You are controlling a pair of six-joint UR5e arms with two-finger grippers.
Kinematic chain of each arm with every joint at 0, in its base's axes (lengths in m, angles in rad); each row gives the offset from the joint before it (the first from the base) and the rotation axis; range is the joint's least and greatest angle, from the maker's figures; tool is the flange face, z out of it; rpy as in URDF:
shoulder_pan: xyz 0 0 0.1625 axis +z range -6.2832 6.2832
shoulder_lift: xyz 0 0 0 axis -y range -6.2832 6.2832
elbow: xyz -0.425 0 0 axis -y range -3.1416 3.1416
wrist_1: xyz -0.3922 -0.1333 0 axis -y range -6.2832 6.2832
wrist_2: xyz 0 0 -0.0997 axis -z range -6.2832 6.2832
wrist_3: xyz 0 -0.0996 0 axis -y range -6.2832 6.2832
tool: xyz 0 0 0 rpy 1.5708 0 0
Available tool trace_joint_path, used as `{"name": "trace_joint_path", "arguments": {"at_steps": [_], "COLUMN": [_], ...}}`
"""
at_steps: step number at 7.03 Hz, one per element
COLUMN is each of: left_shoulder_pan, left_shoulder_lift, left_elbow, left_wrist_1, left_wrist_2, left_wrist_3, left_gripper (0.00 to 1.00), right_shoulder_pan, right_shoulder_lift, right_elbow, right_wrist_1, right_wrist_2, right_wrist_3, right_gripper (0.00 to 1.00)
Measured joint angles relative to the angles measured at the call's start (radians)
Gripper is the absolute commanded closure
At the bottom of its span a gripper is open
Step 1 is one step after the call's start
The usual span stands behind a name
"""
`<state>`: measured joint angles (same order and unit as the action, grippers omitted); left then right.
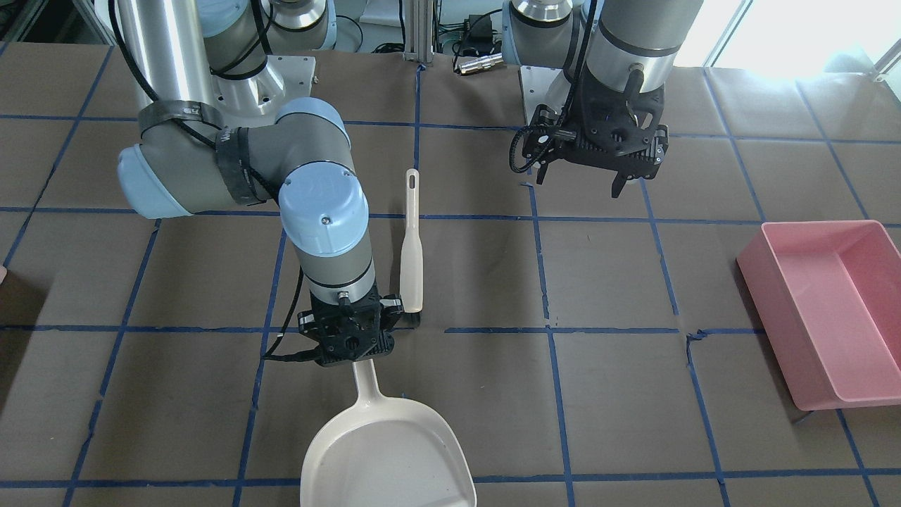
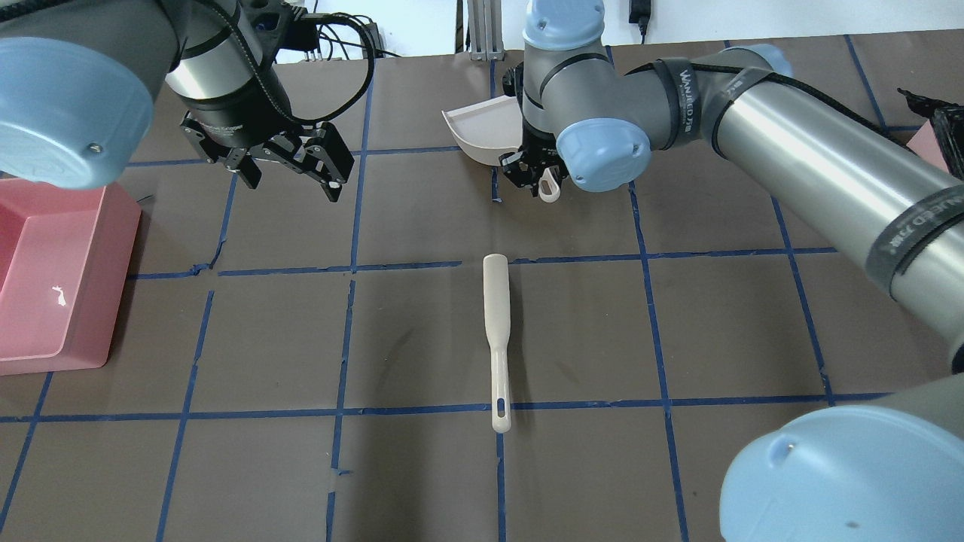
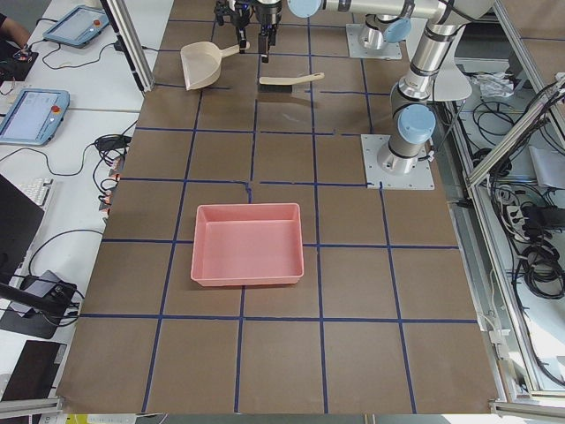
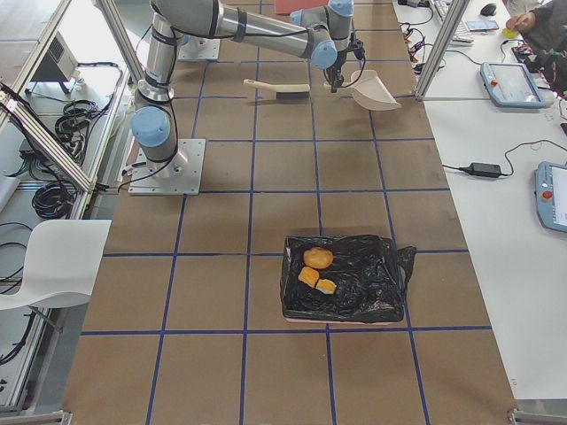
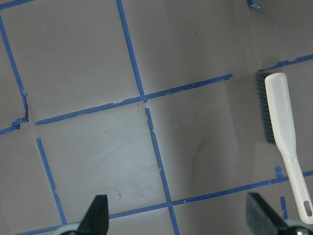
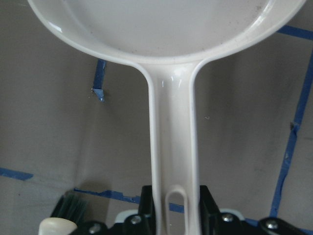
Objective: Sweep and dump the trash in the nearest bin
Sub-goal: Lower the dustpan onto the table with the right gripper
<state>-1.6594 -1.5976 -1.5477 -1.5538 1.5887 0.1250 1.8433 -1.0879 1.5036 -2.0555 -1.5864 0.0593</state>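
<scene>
The trash lies in a black-lined bin in the exterior right view: one brown lump and two yellow-orange chunks. My right gripper is shut on the handle of the cream dustpan, whose pan is empty. The cream brush lies flat on the table beside that gripper. My left gripper is open and empty, hovering above the table away from the brush.
A pink bin stands empty on my left side of the table. The table is brown with a blue tape grid. Operator desks with tablets lie beyond the far edge.
</scene>
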Motion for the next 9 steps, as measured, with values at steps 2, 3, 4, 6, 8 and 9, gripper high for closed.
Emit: {"name": "trace_joint_path", "arguments": {"at_steps": [2, 3, 4, 6, 8, 9], "left_shoulder_pan": [0.003, 0.009, 0.023, 0.043, 0.054, 0.056], "left_shoulder_lift": [0.004, 0.005, 0.005, 0.014, 0.028, 0.029], "left_elbow": [0.002, 0.006, 0.011, 0.011, 0.001, 0.001], "left_wrist_1": [0.023, 0.036, 0.038, 0.026, 0.020, 0.020], "left_wrist_2": [-0.006, -0.012, -0.029, -0.055, -0.059, -0.059], "left_wrist_3": [-0.059, -0.106, -0.127, -0.135, -0.130, -0.128], "left_gripper": [0.00, 0.00, 0.00, 0.00, 0.00, 0.00], "right_shoulder_pan": [0.036, 0.045, 0.053, 0.064, 0.067, 0.067], "right_shoulder_lift": [0.029, 0.037, 0.042, 0.045, 0.048, 0.049], "right_elbow": [-0.002, -0.003, -0.004, -0.004, 0.000, 0.000], "right_wrist_1": [-0.031, -0.036, -0.038, -0.038, -0.037, -0.034], "right_wrist_2": [0.001, 0.002, 0.004, 0.022, 0.043, 0.044], "right_wrist_3": [0.068, 0.109, 0.133, 0.146, 0.147, 0.147], "right_gripper": [0.90, 0.90, 0.89, 0.83, 0.64, 0.43]}}
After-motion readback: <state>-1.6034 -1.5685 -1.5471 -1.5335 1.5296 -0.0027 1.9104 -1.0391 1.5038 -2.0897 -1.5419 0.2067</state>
